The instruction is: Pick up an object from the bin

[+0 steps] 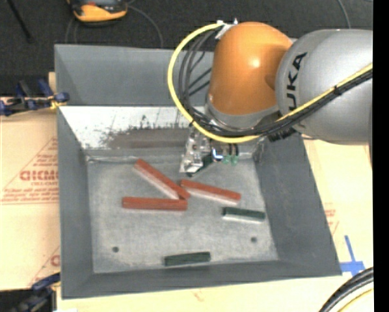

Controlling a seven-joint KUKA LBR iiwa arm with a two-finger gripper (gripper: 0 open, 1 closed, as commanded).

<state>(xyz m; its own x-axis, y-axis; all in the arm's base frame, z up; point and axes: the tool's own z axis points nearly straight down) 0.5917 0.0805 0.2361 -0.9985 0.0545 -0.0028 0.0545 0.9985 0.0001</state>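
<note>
Here the hand (192,163) hangs near a slim, flat red-brown bar (157,177).

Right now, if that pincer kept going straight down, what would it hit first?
The pincer would likely hit the slanted red-brown bar near its lower end, or bare bin floor beside it; depth is unclear.

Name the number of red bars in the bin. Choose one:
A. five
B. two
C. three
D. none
C: three red bars lie clustered in the middle, and the only other loose things are three dark green bars.
</note>
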